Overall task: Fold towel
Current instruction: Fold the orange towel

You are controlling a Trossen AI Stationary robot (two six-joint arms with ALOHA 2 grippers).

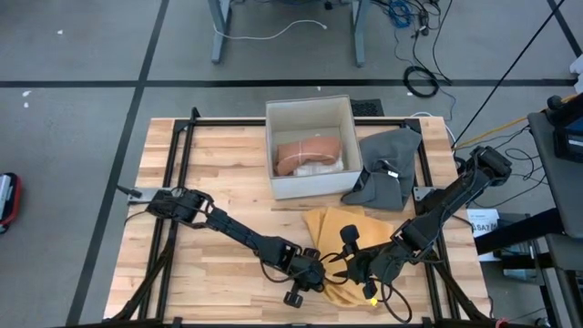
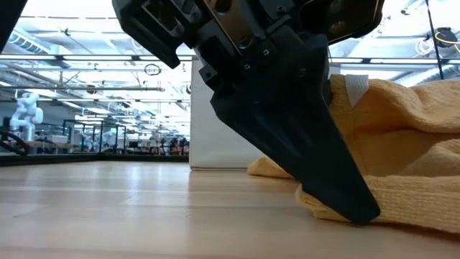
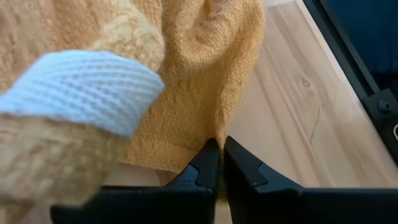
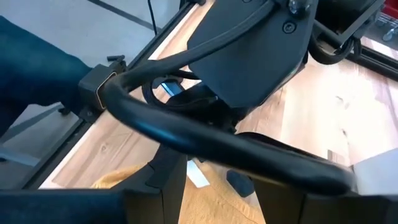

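Observation:
A yellow towel (image 1: 339, 228) lies crumpled on the wooden table near its near edge, with a white label (image 3: 81, 87) on one bunched part. My left gripper (image 3: 219, 146) reaches in from the left and is shut on the towel low at the table (image 2: 345, 205). My right gripper (image 1: 353, 267) hangs open just right of it, above the towel's near part (image 4: 208, 202), with nothing between its fingers. My left gripper pinches a corner of the towel's hemmed edge (image 3: 216, 132) between its two fingertips. The fingers slant down from the table's left side. The pinched part sits at table level (image 2: 320, 205), and the rest of the towel is piled slack beyond the fingers.
A white box (image 1: 310, 146) with a pinkish-brown cloth inside stands at the far middle of the table. A grey cloth (image 1: 387, 169) lies to the right of it. Black frame rails (image 1: 182, 164) run along the table's sides. Bare wood lies to the left.

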